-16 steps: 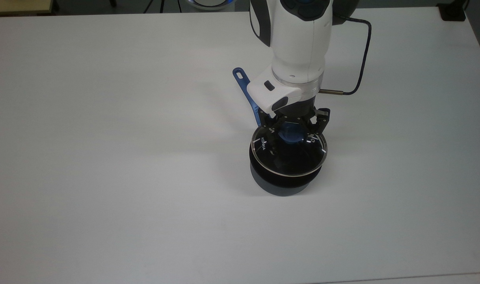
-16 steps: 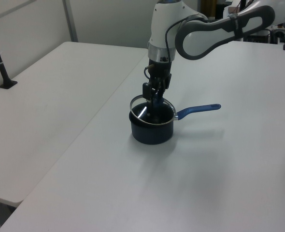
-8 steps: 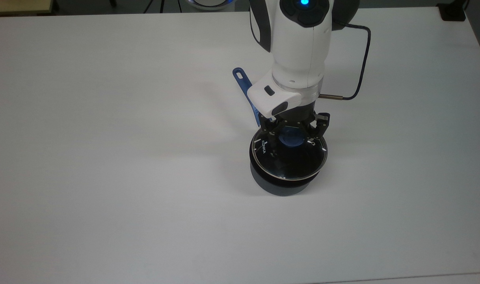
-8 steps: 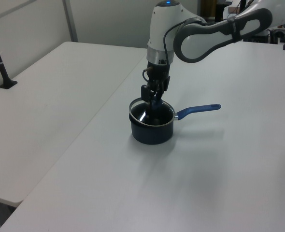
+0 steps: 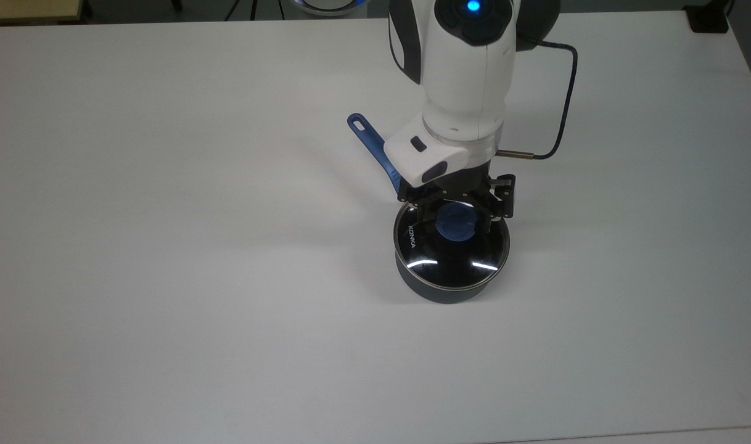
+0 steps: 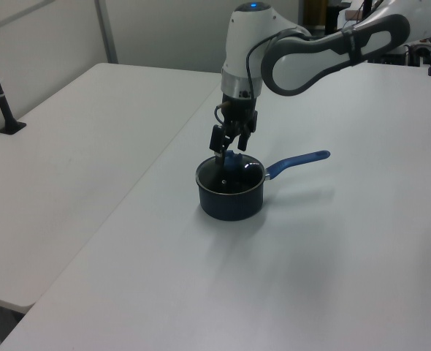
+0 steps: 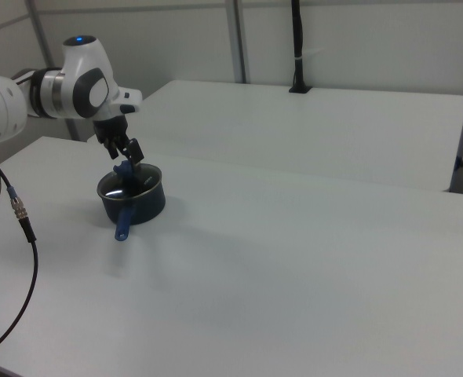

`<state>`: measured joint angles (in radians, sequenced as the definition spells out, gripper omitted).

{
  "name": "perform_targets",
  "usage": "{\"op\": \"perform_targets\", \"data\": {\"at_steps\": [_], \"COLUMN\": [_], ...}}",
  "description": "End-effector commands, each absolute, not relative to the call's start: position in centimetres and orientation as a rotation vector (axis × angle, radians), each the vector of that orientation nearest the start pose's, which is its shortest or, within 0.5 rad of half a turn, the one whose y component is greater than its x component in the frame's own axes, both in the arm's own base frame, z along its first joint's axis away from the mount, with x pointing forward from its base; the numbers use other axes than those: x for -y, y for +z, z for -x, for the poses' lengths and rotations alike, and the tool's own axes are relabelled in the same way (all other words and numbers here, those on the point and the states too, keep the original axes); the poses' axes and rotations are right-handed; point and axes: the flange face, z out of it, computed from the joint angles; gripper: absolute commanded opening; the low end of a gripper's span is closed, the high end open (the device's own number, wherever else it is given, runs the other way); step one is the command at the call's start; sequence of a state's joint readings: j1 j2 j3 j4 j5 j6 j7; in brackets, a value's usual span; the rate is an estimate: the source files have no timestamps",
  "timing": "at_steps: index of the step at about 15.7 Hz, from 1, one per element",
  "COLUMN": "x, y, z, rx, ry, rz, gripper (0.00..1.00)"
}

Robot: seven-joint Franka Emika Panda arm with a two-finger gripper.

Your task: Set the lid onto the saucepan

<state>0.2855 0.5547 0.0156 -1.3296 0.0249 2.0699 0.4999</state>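
Glass lid (image 5: 451, 250) apparently seated on saucepan (image 5: 440, 288); gripper (image 5: 454, 206) released around knob, should lift straight up

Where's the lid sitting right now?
The lid lies flat on the saucepan, right of centre on the white table in the top view, with the open gripper just above its blue knob.

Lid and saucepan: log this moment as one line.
lid: seated flat on saucepan | gripper: open, fingers apart beside knob | handle: free | table
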Motion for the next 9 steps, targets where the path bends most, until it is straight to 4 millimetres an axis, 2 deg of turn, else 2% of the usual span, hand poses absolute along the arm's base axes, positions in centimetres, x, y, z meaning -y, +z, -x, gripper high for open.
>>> {"op": "perform_targets", "data": {"at_steps": [1,4,6,9], "x": [-19.3,-16.5,-13.0,-8.4], "y": [47.1,48.5,49.9,53.2], "z": [-68.6,-65.5,-63.8,-60.5], "rx": [-0.335,-0.156,-0.082,-0.004], "ry": [-0.249,-0.17,-0.078,0.017], "rz": [3.069,3.203,3.233,3.238], "gripper": [1.0,1.0,1.0,1.0]}}
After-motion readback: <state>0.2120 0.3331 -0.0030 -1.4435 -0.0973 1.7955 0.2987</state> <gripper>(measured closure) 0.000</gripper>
